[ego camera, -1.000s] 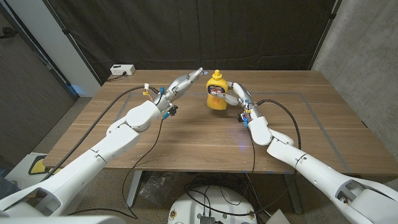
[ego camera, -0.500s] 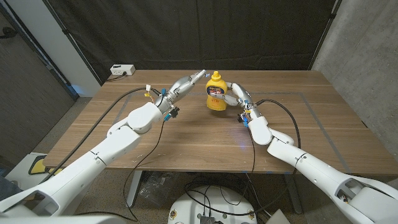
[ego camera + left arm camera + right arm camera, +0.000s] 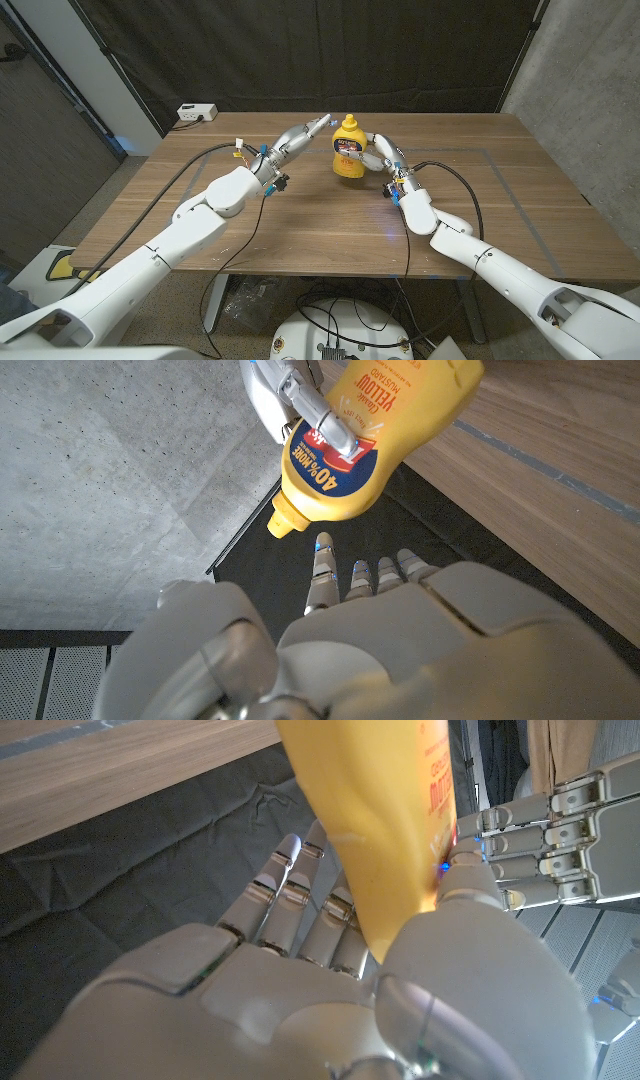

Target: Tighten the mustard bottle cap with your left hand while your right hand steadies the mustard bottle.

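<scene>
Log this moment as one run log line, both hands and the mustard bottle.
right hand: grips mustard bottle, upright above table | left hand: open, fingertips near cap, not touching | cap tightening: not started

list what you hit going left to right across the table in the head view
white box at the table's far left corner → left hand → mustard bottle → right hand

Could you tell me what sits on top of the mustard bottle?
A yellow cap tops the bottle, nothing above it. The left hand reaches toward it, not touching. The right hand grips the body, hiding that side.
</scene>
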Motion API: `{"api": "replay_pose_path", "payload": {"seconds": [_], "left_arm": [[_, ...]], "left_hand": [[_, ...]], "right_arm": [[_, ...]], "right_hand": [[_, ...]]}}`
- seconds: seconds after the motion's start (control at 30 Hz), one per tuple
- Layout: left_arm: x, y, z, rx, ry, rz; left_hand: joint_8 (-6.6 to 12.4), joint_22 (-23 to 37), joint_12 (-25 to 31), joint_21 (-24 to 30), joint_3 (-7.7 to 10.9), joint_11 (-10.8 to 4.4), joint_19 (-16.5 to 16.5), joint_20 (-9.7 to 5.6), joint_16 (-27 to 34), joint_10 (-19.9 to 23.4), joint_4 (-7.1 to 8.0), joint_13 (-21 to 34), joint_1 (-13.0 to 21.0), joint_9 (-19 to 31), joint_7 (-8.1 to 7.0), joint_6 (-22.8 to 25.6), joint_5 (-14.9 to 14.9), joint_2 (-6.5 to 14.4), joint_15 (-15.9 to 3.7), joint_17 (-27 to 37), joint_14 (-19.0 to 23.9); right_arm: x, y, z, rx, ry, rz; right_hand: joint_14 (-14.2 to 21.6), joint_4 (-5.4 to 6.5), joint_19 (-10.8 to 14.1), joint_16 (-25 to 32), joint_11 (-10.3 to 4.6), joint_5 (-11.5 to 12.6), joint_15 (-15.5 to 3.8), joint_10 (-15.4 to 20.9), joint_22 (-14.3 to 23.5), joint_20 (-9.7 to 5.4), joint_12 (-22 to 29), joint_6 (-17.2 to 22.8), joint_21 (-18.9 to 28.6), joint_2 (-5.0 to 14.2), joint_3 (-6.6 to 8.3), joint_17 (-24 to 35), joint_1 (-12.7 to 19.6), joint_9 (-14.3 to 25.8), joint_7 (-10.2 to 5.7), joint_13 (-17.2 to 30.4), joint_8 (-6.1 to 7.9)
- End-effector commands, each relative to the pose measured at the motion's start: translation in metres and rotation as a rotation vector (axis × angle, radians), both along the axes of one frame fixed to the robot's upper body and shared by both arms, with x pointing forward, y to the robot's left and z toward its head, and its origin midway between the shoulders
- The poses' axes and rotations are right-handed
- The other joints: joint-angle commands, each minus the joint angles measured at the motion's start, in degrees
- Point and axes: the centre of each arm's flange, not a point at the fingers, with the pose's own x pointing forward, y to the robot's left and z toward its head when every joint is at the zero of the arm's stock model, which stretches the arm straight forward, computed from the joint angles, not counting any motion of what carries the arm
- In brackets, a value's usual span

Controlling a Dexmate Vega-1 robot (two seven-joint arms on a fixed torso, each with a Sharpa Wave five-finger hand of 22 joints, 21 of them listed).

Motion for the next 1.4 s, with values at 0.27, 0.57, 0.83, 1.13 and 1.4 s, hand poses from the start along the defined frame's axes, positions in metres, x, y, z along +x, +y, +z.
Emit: {"api": "replay_pose_path", "payload": {"seconds": [0.27,0.57,0.83,1.13,1.4], "left_arm": [[-0.0065,0.0027,-0.0042,-0.021,-0.027,0.007],[-0.0068,0.0007,-0.0049,-0.019,-0.029,-0.006],[-0.0077,-0.0005,-0.0056,0.0,-0.022,0.013],[-0.0085,-0.0022,-0.0057,0.011,-0.028,0.014],[-0.0082,-0.0034,-0.0046,0.016,-0.031,0.009]], "left_hand": [[0.49,0.1,0.7,0.5,0.64,-2.28,-5.0,-1.02,0.1,1.9,-0.33,-0.1,1.2,0.0,-3.6,2.9,-0.2,1.0,-3.7,0.1,0.9],[0.24,0.1,0.7,0.5,0.7,-2.73,-5.0,-1.53,-0.1,2.2,-0.38,-0.1,1.4,-0.1,-4.27,2.9,-0.3,1.2,-4.35,0.1,0.9],[0.21,0.1,0.5,0.5,0.73,-2.71,-4.9,-0.95,-0.2,2.2,-0.4,-0.1,1.6,-0.1,-3.55,3.6,-0.4,1.3,-4.33,0.1,0.9],[0.15,0.1,0.4,0.4,0.74,-2.81,-5.0,-0.53,-0.3,2.2,-0.42,-0.1,1.7,-0.1,-3.93,4.1,-0.5,1.4,-4.33,0.1,0.9],[0.07,0.1,0.3,0.4,0.74,-3.1,-5.0,-0.38,-0.3,2.3,-0.43,-0.1,1.8,-0.1,-4.96,4.5,-0.6,1.4,-4.52,0.1,1.0]], "right_arm": [[-0.0019,0.0021,-0.0054,0.016,0.014,0.029],[-0.0034,0.0025,-0.0057,0.011,0.006,0.028],[-0.0059,0.003,-0.0054,0.014,-0.001,0.033],[-0.0061,0.0032,-0.0075,0.01,0.004,0.032],[-0.0064,0.0038,-0.0068,0.008,0.001,0.031]], "right_hand": [[0.7,2.36,0.1,-0.2,-0.1,-0.2,-5.54,0.6,0.1,-2.59,-0.1,2.1,-0.2,4.29,2.52,0.2,3.8,0.3,-1.7,0.2,0.12],[0.8,2.38,0.1,-0.2,-0.09,-0.3,-5.6,0.7,0.1,-2.61,-0.1,2.3,-0.2,4.36,2.57,0.2,3.8,0.3,-1.69,0.2,0.09],[0.8,2.41,0.2,-0.2,-0.08,-0.4,-5.61,0.8,0.1,-2.65,-0.2,2.3,-0.2,4.4,2.59,0.2,3.8,0.3,-1.71,0.2,0.01],[0.9,2.42,0.2,-0.3,-0.09,-0.5,-5.61,0.9,0.1,-2.66,-0.3,2.3,-0.2,4.38,2.6,0.2,3.8,0.3,-1.72,0.2,-0.08],[0.9,2.39,0.2,-0.4,-0.09,-0.6,-5.63,1.0,0.1,-2.68,-0.4,2.4,-0.3,4.36,2.62,0.2,3.8,0.3,-1.72,0.2,-0.12]]}}
